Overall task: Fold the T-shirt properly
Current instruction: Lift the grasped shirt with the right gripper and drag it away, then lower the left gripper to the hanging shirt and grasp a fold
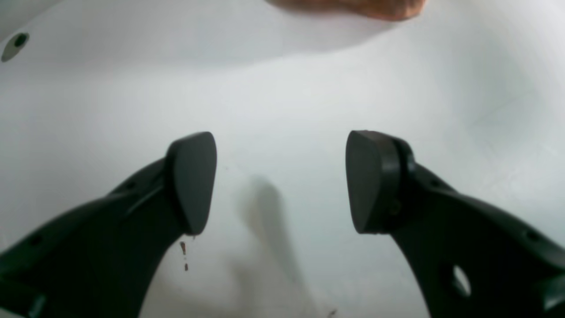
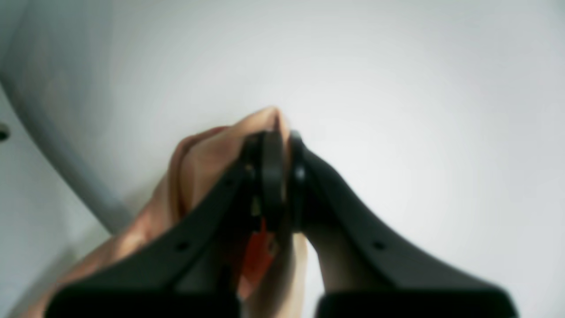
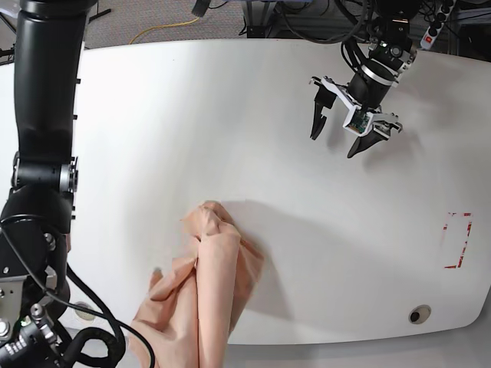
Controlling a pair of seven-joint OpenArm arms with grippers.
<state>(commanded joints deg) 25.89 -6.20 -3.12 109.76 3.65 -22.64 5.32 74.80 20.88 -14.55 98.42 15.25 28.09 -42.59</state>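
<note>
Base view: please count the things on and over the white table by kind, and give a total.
T-shirt, peach-pink, bunched: 1
Robot grippers: 2 (left gripper, right gripper)
Red tape mark: 1
Round holes in the table: 2
Total: 6

Soft peach cloth T-shirt (image 3: pixel 207 284) (creased, matt) on a smooth white table (image 3: pixel 230 115); matt black plastic fingers (image 1: pixel 192 181).
</note>
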